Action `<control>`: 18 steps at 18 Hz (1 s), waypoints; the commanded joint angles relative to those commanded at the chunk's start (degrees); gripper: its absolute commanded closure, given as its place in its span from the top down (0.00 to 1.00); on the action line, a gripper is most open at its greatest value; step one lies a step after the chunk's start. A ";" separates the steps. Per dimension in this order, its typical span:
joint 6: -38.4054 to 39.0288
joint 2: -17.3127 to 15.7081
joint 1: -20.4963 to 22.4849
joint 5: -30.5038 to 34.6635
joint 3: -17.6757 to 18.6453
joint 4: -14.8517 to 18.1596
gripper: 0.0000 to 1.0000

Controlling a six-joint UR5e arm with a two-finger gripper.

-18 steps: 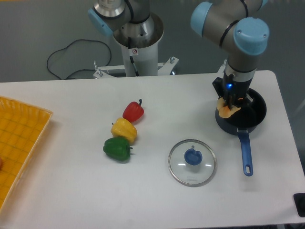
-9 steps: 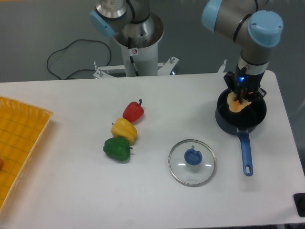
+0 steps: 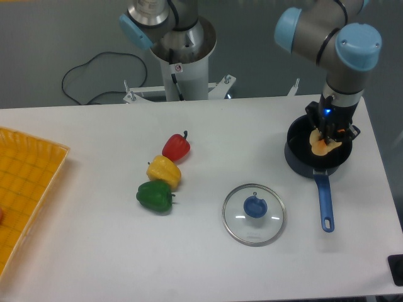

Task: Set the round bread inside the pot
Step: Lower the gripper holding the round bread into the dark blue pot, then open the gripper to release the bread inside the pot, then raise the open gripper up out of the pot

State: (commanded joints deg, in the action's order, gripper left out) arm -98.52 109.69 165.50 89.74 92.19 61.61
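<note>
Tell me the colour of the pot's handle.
Blue; the pot itself is dark navy-black. The handle shows plainly in the fixed camera view.

Bright, even overhead light washes the white worktop (image 3: 94, 251) and leaves only faint, soft shadows under the peppers (image 3: 162, 171) and the glass lid (image 3: 254, 214). The picture is fairly sharp but slightly grainy. A small blue light glows on the pincer (image 3: 327, 134) near the worktop's right edge.
</note>
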 joint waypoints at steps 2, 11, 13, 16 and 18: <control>-0.09 0.09 0.00 0.00 0.18 0.00 0.64; -1.67 -0.52 1.14 0.09 3.60 -1.15 0.99; -3.08 -0.70 2.11 0.09 4.04 -1.06 0.99; -2.65 -1.93 2.55 0.09 4.13 -0.88 1.00; -2.47 -2.54 2.11 0.88 4.22 -0.62 1.00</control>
State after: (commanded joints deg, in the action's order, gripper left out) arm -100.99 107.14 167.61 90.61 96.42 60.99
